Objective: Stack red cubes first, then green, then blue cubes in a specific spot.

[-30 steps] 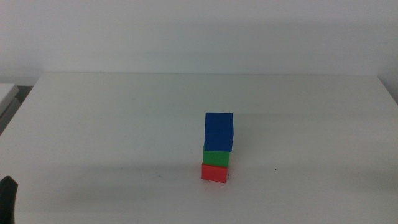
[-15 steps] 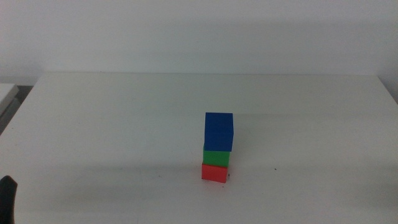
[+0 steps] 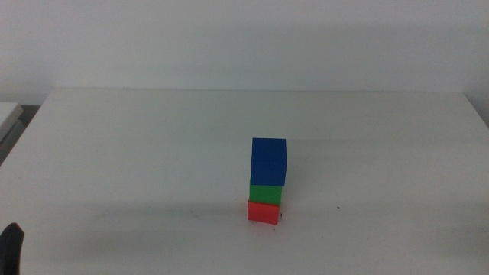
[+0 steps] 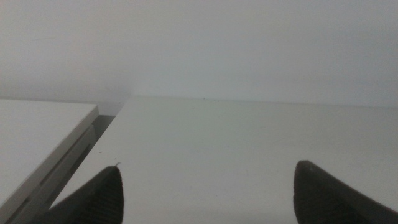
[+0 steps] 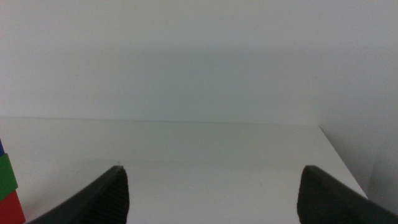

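Observation:
In the middle view the three cubes stand as one upright stack right of the table's centre, near the front. The red cube (image 3: 263,212) is at the bottom, the green cube (image 3: 265,192) on it, the blue cube (image 3: 269,161) on top. The spot is hidden under the stack; a tiny dark speck shows beside the red cube. My left gripper (image 4: 206,186) is open and empty, far from the stack; only its tip (image 3: 11,246) shows at the middle view's bottom left corner. My right gripper (image 5: 212,190) is open and empty; the stack's edge (image 5: 7,186) shows at the side of its view.
The white table (image 3: 153,145) ends at a grey wall at the back. A second white surface (image 4: 37,137) stands beside the table's left edge, with a narrow gap between them. A dark speck (image 3: 338,207) lies right of the stack.
The left gripper's tip has sunk lower toward the bottom left corner of the middle view. The stack has not moved.

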`<state>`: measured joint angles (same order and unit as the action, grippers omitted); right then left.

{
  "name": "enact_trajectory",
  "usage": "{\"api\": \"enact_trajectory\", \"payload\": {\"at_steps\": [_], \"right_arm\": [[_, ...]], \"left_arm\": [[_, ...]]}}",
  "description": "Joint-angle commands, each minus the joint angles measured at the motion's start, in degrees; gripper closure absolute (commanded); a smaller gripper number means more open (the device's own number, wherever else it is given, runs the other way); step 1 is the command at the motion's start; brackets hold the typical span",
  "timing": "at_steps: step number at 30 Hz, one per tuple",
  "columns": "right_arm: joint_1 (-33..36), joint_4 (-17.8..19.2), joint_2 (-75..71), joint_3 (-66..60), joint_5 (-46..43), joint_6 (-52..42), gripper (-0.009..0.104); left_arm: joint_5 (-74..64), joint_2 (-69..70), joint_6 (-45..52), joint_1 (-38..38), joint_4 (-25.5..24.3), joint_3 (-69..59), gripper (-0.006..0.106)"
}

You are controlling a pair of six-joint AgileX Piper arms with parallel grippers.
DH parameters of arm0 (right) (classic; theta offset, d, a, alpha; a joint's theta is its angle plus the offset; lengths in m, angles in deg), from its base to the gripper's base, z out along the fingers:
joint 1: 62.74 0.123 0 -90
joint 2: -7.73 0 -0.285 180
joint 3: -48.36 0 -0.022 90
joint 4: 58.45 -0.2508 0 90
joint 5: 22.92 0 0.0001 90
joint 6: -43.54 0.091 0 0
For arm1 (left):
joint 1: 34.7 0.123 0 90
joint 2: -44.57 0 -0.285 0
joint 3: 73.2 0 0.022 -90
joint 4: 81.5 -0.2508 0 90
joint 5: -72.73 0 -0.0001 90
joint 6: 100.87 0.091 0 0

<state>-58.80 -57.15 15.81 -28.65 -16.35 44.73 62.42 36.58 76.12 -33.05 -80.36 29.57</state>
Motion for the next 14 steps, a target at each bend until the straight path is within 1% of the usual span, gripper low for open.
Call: {"api": "enact_trajectory", "payload": {"at_steps": [1,3,5,10,12,14], "right_arm": [[-0.51,0.74,-0.29,-0.20,-0.24,-0.16,0.002],[-0.51,0.74,-0.29,-0.20,-0.24,-0.16,0.002],[-0.51,0.74,-0.29,-0.20,-0.24,-0.16,0.002],[-0.51,0.74,-0.29,-0.20,-0.24,-0.16,0.002],[-0.51,0.74,-0.29,-0.20,-0.24,-0.16,0.002],[-0.51,0.74,-0.29,-0.20,-0.24,-0.16,0.002]], "left_arm": [[0.23,0.20,-0.25,0.07,-0.34,0.01,0.007],[0.23,0.20,-0.25,0.07,-0.34,0.01,0.007],[0.77,0.20,-0.25,0.07,-1.72,0.01,0.007],[0.91,0.20,-0.25,0.07,-1.70,0.01,0.007],[0.90,0.20,-0.25,-1.77,-3.13,0.01,0.007],[0.90,0.20,-0.25,-2.15,-3.27,0.01,0.007]]}}
